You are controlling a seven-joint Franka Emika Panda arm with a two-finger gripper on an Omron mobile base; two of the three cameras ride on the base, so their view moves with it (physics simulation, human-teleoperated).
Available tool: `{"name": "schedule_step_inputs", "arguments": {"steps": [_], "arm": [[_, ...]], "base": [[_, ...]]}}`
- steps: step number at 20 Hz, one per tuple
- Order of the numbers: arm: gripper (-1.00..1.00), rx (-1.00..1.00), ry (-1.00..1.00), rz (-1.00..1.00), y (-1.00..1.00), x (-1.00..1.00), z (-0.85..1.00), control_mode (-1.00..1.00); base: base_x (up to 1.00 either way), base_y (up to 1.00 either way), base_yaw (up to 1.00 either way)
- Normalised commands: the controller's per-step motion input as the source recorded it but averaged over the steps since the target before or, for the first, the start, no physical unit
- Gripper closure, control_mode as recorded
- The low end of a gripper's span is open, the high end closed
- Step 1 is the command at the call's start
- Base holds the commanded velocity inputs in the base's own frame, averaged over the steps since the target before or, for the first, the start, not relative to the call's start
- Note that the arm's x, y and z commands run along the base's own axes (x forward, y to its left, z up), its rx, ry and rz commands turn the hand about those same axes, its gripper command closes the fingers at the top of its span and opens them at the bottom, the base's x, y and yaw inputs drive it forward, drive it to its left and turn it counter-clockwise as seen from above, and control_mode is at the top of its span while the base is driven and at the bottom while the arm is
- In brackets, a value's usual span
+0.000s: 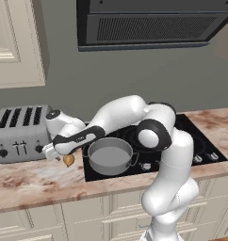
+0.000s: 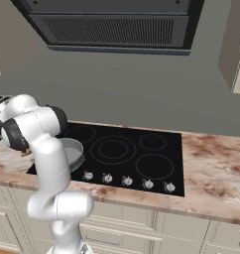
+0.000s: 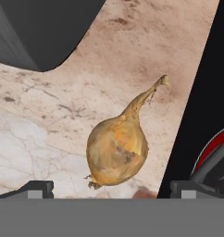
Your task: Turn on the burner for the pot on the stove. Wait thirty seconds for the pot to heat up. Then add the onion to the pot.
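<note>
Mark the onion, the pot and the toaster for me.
Small yellow-brown onion (image 3: pixel 116 155), hand view: middle of the bulb.
Wide grey metal pot (image 1: pixel 109 160), left base view: inside floor.
Silver four-slot toaster (image 1: pixel 19 136), left base view: front face.

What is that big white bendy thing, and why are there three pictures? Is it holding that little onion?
The white thing is a robot arm in a pretend computer kitchen. Two pictures come from cameras behind it, one on its left and one on its right. The third comes from a camera on its hand.

On the counter sit a silver toaster and a black stove with knobs along its front edge. A grey pot stands on the stove. The onion lies on the counter beside the pot.

The gripper is over the onion. Its two fingers are wide open on either side, so it is not holding anything yet.
</note>
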Motion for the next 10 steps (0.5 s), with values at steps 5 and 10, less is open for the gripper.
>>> {"name": "schedule_step_inputs", "arguments": {"steps": [5, 10], "arm": [[-1.00, 0.00, 0.00, 0.00, 0.00, 0.00, 0.00, -1.00], [-1.00, 0.00, 0.00, 0.00, 0.00, 0.00, 0.00, -1.00]], "base": [[0.00, 0.00, 0.00], [0.00, 0.00, 0.00]]}}
